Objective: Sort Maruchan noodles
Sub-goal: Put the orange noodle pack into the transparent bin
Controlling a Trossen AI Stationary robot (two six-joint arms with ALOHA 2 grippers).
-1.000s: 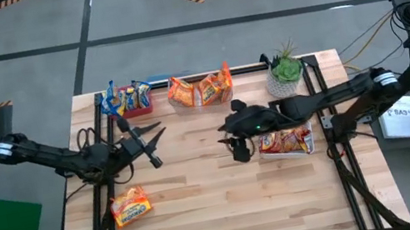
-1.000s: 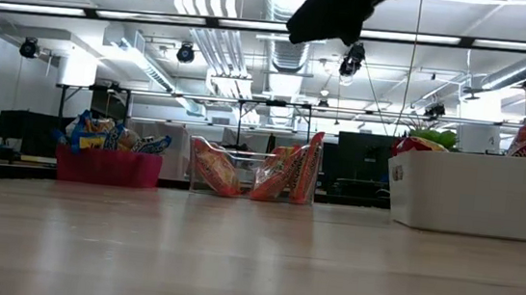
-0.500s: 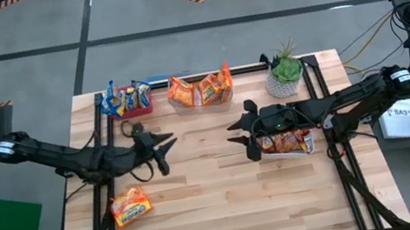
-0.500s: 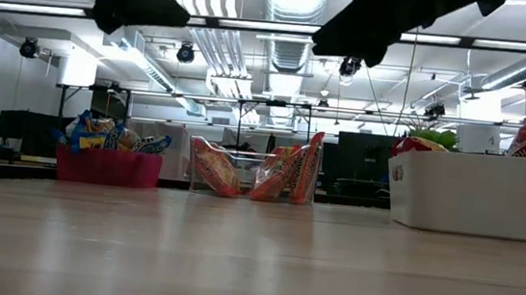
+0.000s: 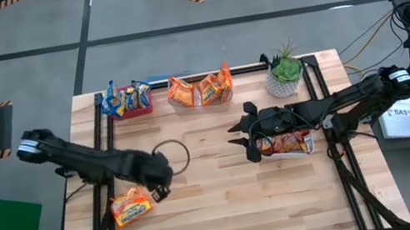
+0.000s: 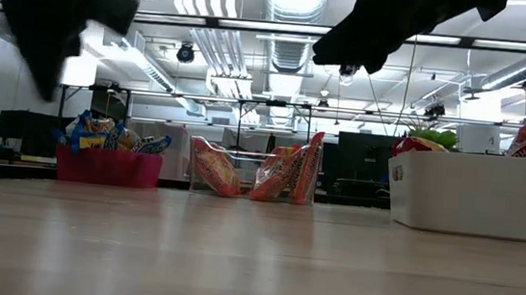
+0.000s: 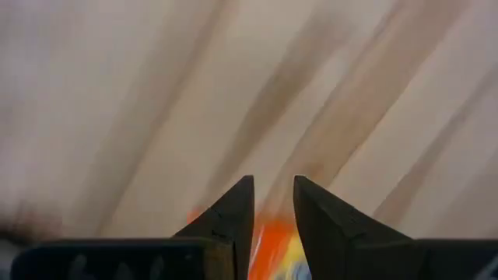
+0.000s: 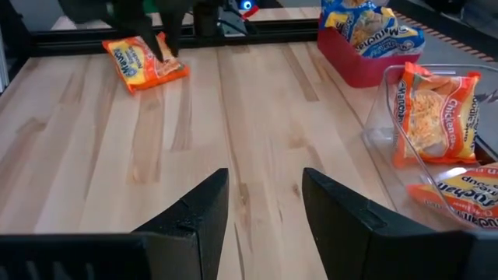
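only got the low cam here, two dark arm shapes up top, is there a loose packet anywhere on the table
Observer: Yes, one loose noodle packet lies flat near the table's front left.
Operator: which arm is near it
Observer: The left gripper sits right beside that packet, pointing down at it.
Operator: and the right one
Observer: The right gripper hangs open, empty, beside the white bin of packets.
Operator: what's in the bins at the back
Observer: The red bin holds blue-marked packets; the clear bin holds orange ones.
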